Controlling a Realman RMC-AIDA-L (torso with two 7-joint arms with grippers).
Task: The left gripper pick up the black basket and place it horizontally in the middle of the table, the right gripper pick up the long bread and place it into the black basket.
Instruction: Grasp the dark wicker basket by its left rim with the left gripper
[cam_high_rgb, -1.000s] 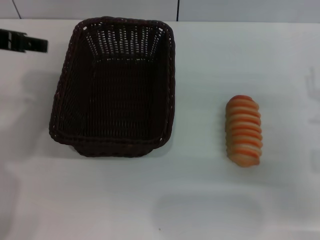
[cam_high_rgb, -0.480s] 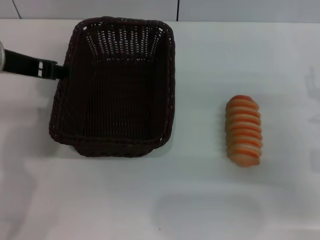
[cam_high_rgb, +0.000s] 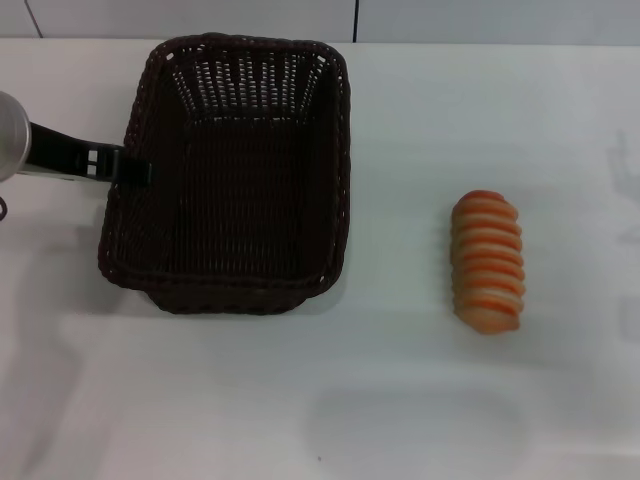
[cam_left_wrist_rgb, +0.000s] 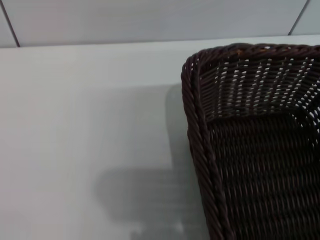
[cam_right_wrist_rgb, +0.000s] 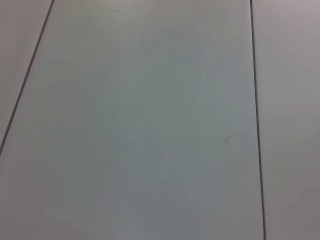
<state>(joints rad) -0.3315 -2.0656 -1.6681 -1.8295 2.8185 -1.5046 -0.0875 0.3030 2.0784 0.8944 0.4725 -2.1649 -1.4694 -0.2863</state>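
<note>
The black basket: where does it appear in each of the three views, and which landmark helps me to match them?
Head view: the black basket stands left of centre on the table, with the left gripper at its left rim.
Left wrist view: only one corner of the black basket shows, on the picture's right side.
Right wrist view: it is not in the picture.
Shared landmark: the braided rim at the basket's far-left corner, seen in the head and left wrist views.

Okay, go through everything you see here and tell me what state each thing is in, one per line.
black basket: upright on the table, lengthwise away from the robot, nothing inside.
long bread: lying on the table to the basket's right, apart from it, untouched.
left gripper: at the basket's left rim.
right gripper: not in view.
table: carrying the basket and the bread.
</note>
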